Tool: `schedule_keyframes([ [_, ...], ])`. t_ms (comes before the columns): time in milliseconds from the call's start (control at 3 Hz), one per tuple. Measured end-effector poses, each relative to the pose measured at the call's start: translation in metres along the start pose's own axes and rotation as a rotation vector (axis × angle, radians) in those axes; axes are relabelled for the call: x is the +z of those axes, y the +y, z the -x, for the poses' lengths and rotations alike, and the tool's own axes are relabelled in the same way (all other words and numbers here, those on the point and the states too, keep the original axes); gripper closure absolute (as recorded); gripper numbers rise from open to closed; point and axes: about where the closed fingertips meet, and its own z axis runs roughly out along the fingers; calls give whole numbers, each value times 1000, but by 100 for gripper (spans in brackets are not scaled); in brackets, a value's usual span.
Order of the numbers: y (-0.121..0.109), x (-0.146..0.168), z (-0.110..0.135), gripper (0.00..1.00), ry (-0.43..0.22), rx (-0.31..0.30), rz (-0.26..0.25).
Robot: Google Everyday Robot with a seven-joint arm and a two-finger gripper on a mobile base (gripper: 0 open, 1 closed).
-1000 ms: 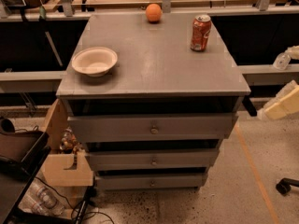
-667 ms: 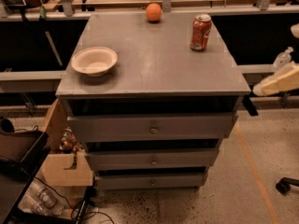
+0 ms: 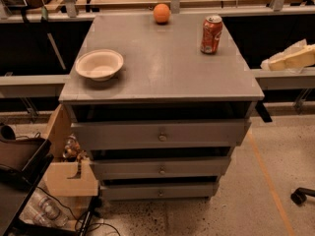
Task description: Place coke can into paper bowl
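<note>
Right of the cabinet: I see the gripper [image 3: 288, 59] as a pale cream shape reaching in from the right border of my view. It hangs just off the cabinet's right side, well above the level of the top.
Grip state: I cannot tell whether it is released or clenched.
Coke can [image 3: 211, 34]: upright on the far right part of the top, left of the gripper and a little farther back. It is near the gripper but apart from it, and is the closest thing to it.
Paper bowl [image 3: 99, 64]: right way up near the left edge of the top, well to the left of the gripper with the whole top between them. The can stands outside it, well apart.
Orange ball [image 3: 161, 13]: at the far edge of the top, left of the can and farther from the gripper than the can is.
Cabinet top [image 3: 162, 73]: grey, with its right edge running just left of the gripper.
Drawers [image 3: 160, 134]: three grey fronts, each with a small knob, below and to the left of the gripper.
Floor line [image 3: 266, 176]: an orange stripe on speckled floor, below the gripper.
</note>
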Motion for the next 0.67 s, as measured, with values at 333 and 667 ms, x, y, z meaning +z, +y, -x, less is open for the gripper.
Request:
schedule_keyframes([
  [333,1,-1,-1,0,3,-1,4],
  [667,2,25,-5,0,-22,59,13],
])
